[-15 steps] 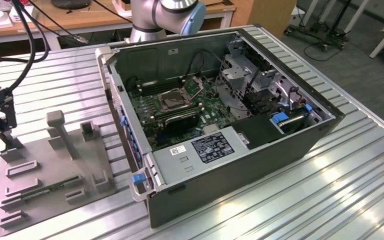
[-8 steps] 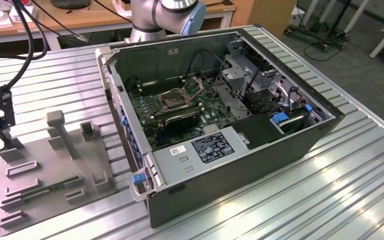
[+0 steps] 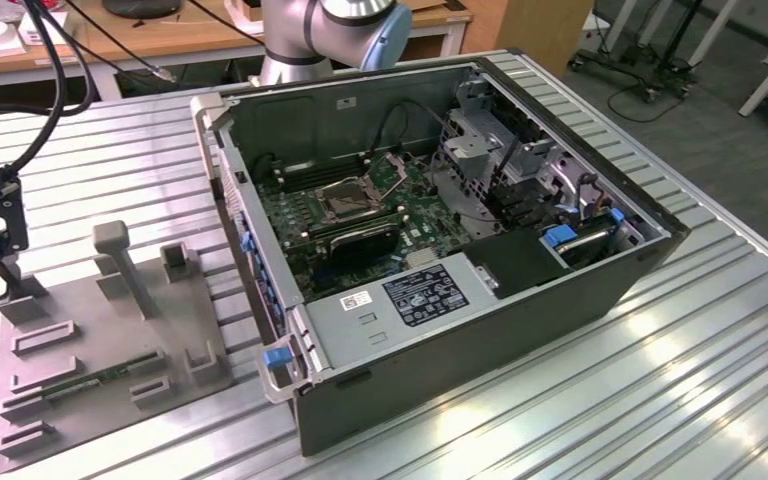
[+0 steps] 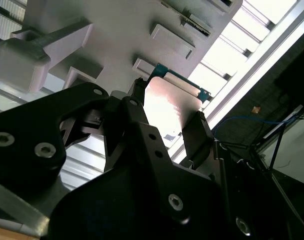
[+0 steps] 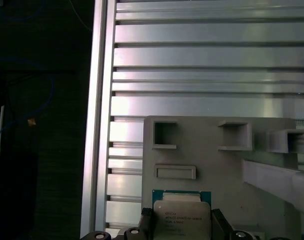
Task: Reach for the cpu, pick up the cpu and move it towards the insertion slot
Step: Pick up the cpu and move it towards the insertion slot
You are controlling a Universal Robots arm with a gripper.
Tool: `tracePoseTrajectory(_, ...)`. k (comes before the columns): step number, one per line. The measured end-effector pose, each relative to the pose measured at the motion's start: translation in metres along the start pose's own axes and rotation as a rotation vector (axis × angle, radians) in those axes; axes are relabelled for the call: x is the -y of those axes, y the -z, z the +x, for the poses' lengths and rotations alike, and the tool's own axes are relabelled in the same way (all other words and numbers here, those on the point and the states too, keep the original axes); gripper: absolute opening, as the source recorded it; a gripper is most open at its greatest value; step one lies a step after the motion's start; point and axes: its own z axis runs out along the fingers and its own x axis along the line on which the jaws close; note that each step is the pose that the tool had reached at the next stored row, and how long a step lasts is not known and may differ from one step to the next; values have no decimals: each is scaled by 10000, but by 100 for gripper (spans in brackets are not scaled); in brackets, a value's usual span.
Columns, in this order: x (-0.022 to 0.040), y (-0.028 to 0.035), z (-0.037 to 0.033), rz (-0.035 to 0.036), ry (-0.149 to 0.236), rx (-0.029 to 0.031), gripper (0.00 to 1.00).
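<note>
The cpu (image 5: 182,214) is held over the grey tray (image 5: 222,175), at nine o'clock from the open computer case (image 3: 491,300) in the exterior view. My gripper (image 4: 168,102) is pinching two opposite edges. I'm judging it light, stiff, slick-topped and fragile underneath, so I'm gripping edges only.

One cpu (image 5: 182,220), one memory stick (image 3: 97,378), one computer case (image 3: 491,340), one holder plate (image 3: 97,340), two fingers (image 4: 194,137).

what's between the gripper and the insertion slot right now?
Exterior view: between the gripper and the insertion slot stand the upright posts of the grey fixture plate, then the side wall of the open computer case.
</note>
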Motion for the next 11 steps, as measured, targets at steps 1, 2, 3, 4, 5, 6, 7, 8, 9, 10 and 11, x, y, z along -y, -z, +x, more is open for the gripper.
tracePoseTrajectory(1, 0, 4, 0, 1, 0, -2, 54)
tracePoseTrajectory(2, 0, 10, 0, 3, 0, -5, 54)
tracePoseTrajectory(3, -1, 14, 0, 2, 0, -3, 54)
tracePoseTrajectory(4, -1, 19, 0, 1, 0, -1, 54)
tracePoseTrajectory(5, -1, 25, 0, 0, 0, -1, 54)
tracePoseTrajectory(6, -2, 34, 0, 1, 0, -1, 54)
tracePoseTrajectory(7, -3, 42, 0, 1, 0, -1, 54)
tracePoseTrajectory(8, -3, 51, 0, 1, 0, -1, 54)
tracePoseTrajectory(9, -4, 60, -1, 0, 0, -1, 54)
tracePoseTrajectory(10, -4, 71, -1, 1, 0, -1, 54)
tracePoseTrajectory(11, -5, 81, -1, 1, 0, -1, 54)
